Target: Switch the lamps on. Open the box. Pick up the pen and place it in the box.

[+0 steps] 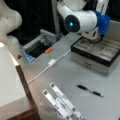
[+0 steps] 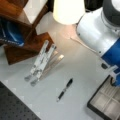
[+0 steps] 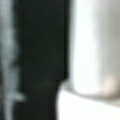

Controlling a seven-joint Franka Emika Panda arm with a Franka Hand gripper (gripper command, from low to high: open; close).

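On grey table (image 1: pixel 75 72) — slim, perhaps glossy pen (image 1: pixel 89 90).

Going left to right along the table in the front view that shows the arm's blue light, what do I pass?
White block → white cable → white strips → pen → open box. The gripper is visible in that view.

box (image 1: pixel 100 53) open, pale compartments showing, black pen (image 1: pixel 89 90) flat on table, well apart
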